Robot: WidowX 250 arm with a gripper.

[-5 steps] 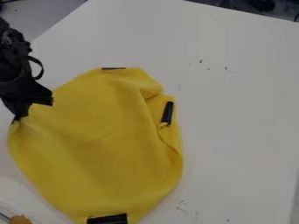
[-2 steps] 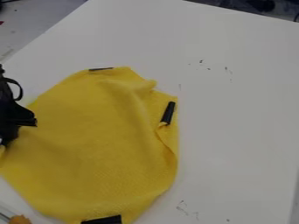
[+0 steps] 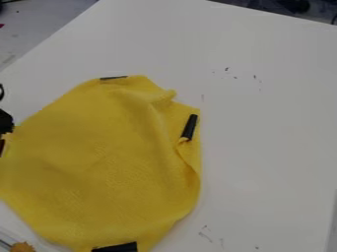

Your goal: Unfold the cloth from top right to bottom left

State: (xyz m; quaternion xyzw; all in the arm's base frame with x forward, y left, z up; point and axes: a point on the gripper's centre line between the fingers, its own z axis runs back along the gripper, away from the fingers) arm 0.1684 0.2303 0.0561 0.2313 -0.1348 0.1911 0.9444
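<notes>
At the left edge, a black robotic pincer (image 3: 5, 126) meets the border of a yellow fabric cloth (image 3: 99, 157); whether it is released, clenched or gripping cannot be told. The cloth lies left of centre, creased near a short black strip (image 3: 189, 127) at its right. A leftward pull could slide everything across the flat white tabletop (image 3: 270, 128), leaving that crease unopened.

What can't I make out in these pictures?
All in the camera view:
- Gripper: partly cut off by the left edge.
- Yellow cloth: cut off at left and bottom; its own top layer hides the underside.
- Orange-brown thing: cut off by the bottom edge, unidentifiable.
</notes>
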